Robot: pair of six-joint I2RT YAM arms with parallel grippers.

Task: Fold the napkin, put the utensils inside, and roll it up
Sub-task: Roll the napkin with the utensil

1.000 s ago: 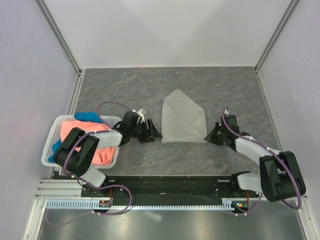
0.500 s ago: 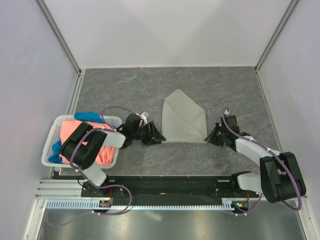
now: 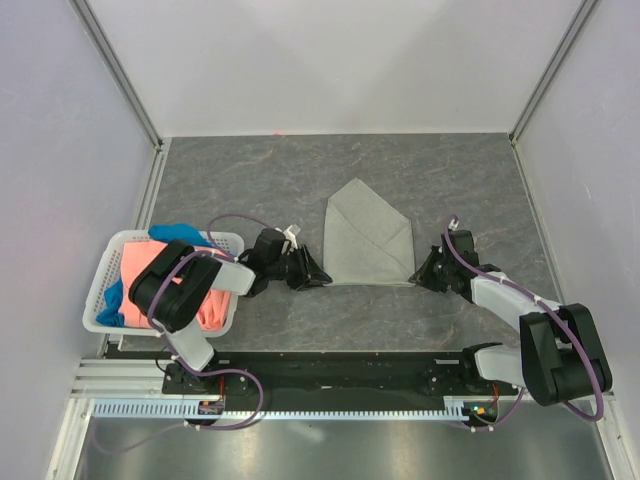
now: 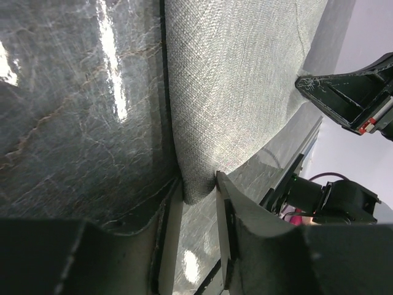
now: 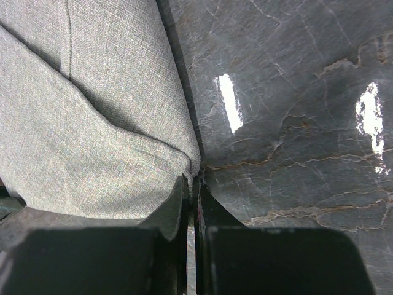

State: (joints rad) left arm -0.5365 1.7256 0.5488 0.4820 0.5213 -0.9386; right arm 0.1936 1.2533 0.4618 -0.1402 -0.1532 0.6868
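Pinching, right side: the right jaws are pressed together on the napkin (image 3: pixel 368 238) at its lower right corner, and the cloth creases where it enters them.
Left side: the left jaws stand part open astride the lower left corner, with cloth between them. A firm hold cannot be confirmed.
Napkin: folded into a pointed shape, it lies flat on the dark marbled surface (image 3: pixel 250 180) at the centre of the overhead frame, tip towards the top.
Cutlery: no utensils show in any view.
Basket: a white basket (image 3: pixel 100 300) sits at the lower left of the overhead frame, apart from the napkin. It holds a coral cloth (image 3: pixel 140 262) and a blue cloth (image 3: pixel 175 233).
Step in hand: probably holding the near edge in place, with the right jaws about to let go.
Risk, left corner: only the very tip sits between the left jaws. It could slip free, leaving that side unheld.
Risk, layers: either side may catch only the top layer, which would peel the fold open instead of holding it.
Risk, pull: if either arm shifts while gripping, the cloth could be dragged out of shape.
Writing: no brand, label or text is legible in any view.
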